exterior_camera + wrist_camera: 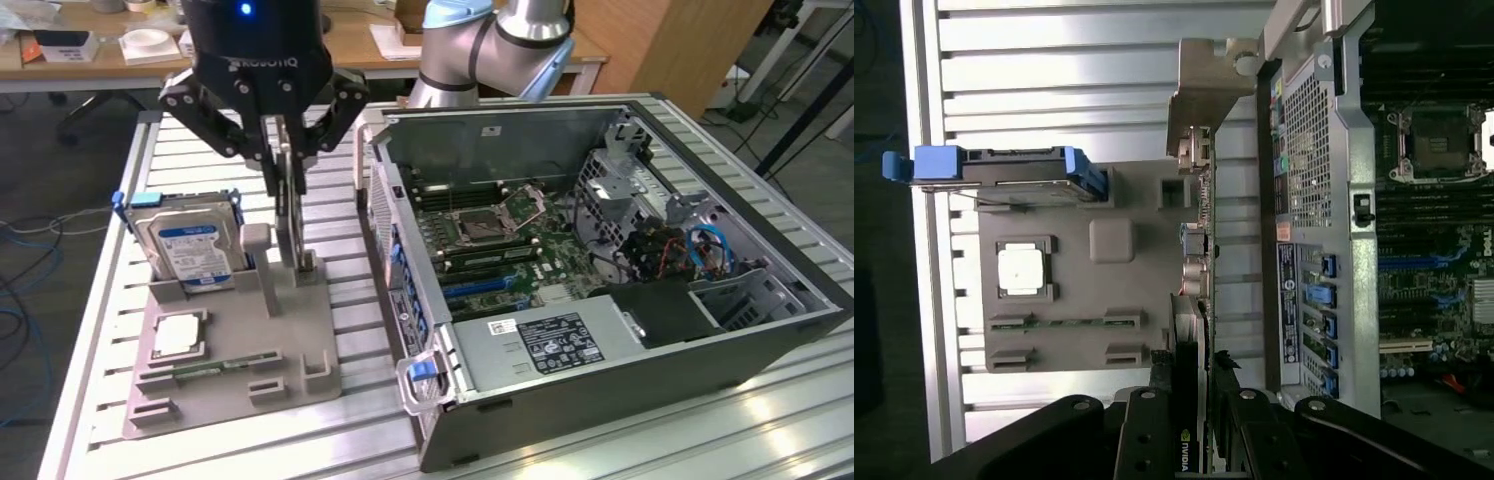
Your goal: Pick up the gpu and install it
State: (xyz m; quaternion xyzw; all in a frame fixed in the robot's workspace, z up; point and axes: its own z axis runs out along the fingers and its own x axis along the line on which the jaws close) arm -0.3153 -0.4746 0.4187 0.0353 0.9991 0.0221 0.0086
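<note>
The gpu point(288, 215) is a thin dark card seen edge-on, standing upright over the grey holder tray point(314, 340). My gripper point(284, 160) is shut on its upper edge from above. I cannot tell whether its lower edge touches the tray's slot or hangs just above it. In the wrist view the gpu point(1195, 260) runs away from my gripper point(1194, 405), ending in its silver bracket point(1209, 90). The open computer case point(694, 345) lies to the exterior view's right, with the motherboard point(514, 250) exposed inside.
On the holder tray point(1144, 300) stand a blue-labelled hard drive point(194, 245), a processor chip point(178, 335) and a green memory stick point(214, 368). The case's rear wall point(400, 260) stands close beside the card. A desk with boxes point(147, 45) is behind.
</note>
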